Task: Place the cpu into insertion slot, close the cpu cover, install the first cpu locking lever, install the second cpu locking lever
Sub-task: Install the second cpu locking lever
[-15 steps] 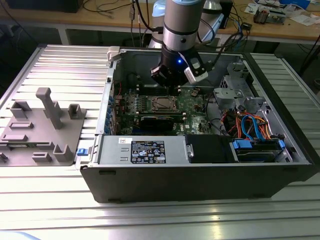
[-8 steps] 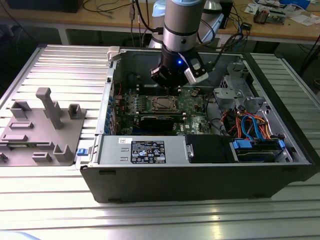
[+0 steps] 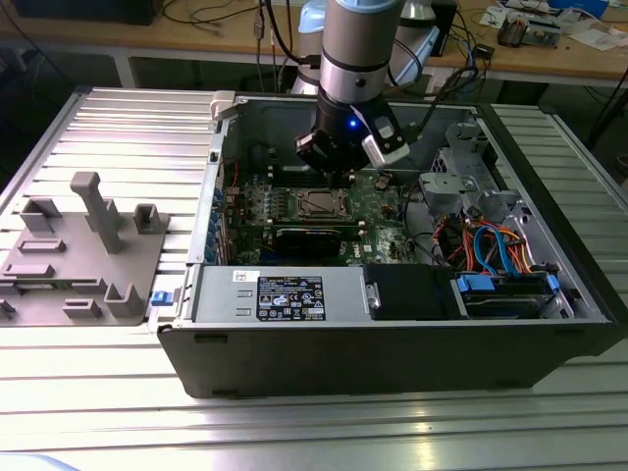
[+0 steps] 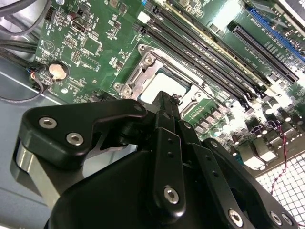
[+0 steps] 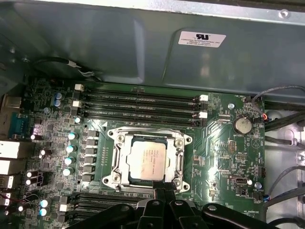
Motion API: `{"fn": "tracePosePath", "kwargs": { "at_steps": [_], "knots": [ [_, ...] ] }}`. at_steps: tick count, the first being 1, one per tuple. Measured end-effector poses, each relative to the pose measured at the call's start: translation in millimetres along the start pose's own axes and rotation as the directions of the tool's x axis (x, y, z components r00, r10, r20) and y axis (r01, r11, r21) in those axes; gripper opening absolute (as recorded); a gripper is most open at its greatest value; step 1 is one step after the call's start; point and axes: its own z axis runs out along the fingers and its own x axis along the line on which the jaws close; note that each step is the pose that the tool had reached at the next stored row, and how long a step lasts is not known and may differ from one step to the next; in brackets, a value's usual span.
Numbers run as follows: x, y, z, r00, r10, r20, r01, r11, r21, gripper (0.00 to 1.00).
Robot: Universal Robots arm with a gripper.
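The cpu (image 5: 148,160), a silver-grey square chip, lies flat in the insertion slot (image 5: 110,180) of the green motherboard (image 5: 224,157). The cpu cover (image 5: 120,157), a silver frame with a square window, lies down around the chip. My gripper (image 5: 161,194) hovers just above the socket's edge with its black fingers pressed together and nothing between them. In the second wrist view the gripper (image 4: 165,98) ends right over the cpu (image 4: 162,85) and the cover (image 4: 136,78). In the exterior view the gripper (image 3: 340,177) hangs inside the case over the socket (image 3: 322,203). I cannot make out how the locking levers stand.
Long black memory slots (image 5: 143,107) run beside the socket. A coin battery (image 5: 242,125) and loose cables (image 5: 286,138) lie to one side. The case wall (image 3: 392,343), drive bay (image 3: 505,294) and coloured cables (image 3: 491,245) surround the board. A grey fixture (image 3: 88,245) stands at the exterior view's left.
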Motion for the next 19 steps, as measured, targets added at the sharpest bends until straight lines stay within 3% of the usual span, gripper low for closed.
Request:
{"fn": "tracePosePath", "kwargs": {
  "at_steps": [19],
  "knots": [
    [0.5, -6.3, -0.3, 1.0, 0.0, 0.0001, 0.0, 1.0, -0.0001, 0.11]
  ]
}}
